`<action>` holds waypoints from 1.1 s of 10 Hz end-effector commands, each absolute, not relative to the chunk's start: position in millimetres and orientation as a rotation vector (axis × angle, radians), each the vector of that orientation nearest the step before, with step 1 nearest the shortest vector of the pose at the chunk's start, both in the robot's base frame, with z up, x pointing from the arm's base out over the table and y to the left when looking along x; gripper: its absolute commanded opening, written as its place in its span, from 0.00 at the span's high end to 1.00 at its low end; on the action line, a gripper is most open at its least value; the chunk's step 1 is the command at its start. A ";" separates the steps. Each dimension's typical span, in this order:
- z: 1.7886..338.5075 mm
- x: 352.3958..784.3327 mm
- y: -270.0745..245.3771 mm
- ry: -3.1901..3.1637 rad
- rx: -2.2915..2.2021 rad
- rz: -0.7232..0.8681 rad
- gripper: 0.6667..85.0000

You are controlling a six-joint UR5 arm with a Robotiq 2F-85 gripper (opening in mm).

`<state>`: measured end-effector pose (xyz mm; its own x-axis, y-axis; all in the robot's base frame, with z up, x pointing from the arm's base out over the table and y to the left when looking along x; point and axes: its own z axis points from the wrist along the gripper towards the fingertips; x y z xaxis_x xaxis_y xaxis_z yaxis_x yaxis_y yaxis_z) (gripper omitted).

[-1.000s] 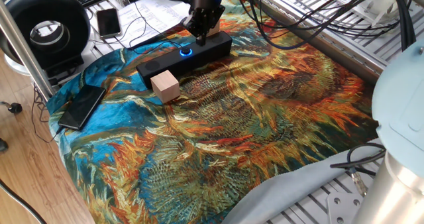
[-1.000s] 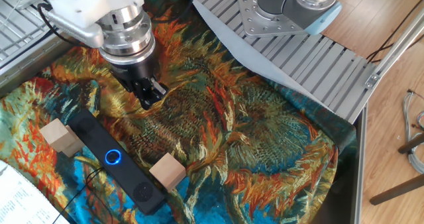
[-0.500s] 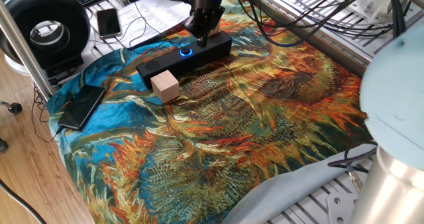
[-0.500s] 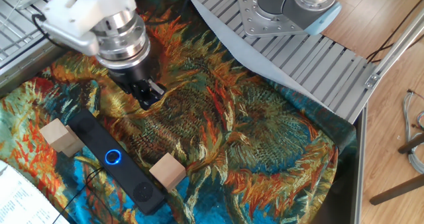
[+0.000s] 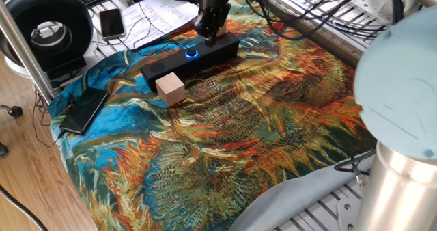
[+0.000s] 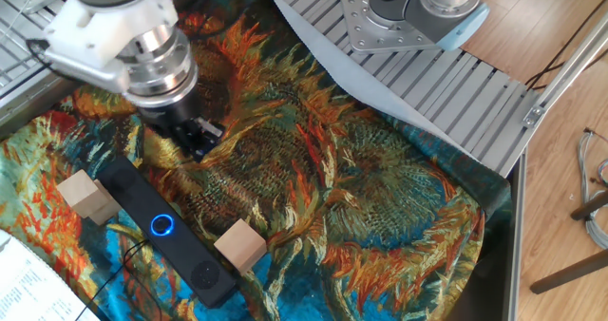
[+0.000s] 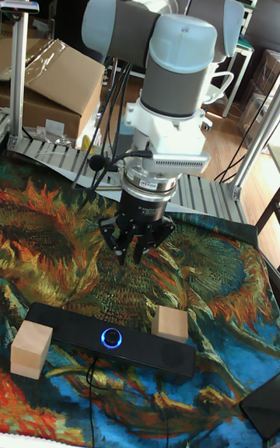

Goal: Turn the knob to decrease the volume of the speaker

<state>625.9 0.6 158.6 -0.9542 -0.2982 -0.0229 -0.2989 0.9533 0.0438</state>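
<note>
The speaker [image 5: 193, 56] is a long black bar lying on the sunflower-patterned cloth, also seen in the other fixed view [image 6: 171, 231] and the tall fixed view [image 7: 109, 347]. The knob [image 5: 191, 52] glows with a blue ring at the bar's middle [image 6: 162, 226] [image 7: 113, 337]. My gripper [image 7: 134, 252] points down over the cloth in front of the speaker, a little to the side of the knob and apart from it [image 6: 198, 142] [image 5: 207, 31]. Its fingertips stand partly open with nothing between them.
One tan wooden cube [image 5: 170, 89] sits in front of the speaker and another [image 6: 92, 196] at its far side. A flat black phone [image 5: 85, 109] lies on the cloth's left edge. A round black device [image 5: 48, 29], cables and metal rails ring the cloth.
My gripper has shifted a short way sideways along the front of the speaker, toward the far cube. The arm's big joint has swung further into one fixed view. The speaker has not moved.
</note>
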 end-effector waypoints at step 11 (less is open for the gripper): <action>126.8 664.9 -23.5 2.945 -0.929 -0.071 0.45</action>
<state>667.4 -15.3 127.9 -0.8399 -0.5390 -0.0638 -0.5373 0.8423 -0.0427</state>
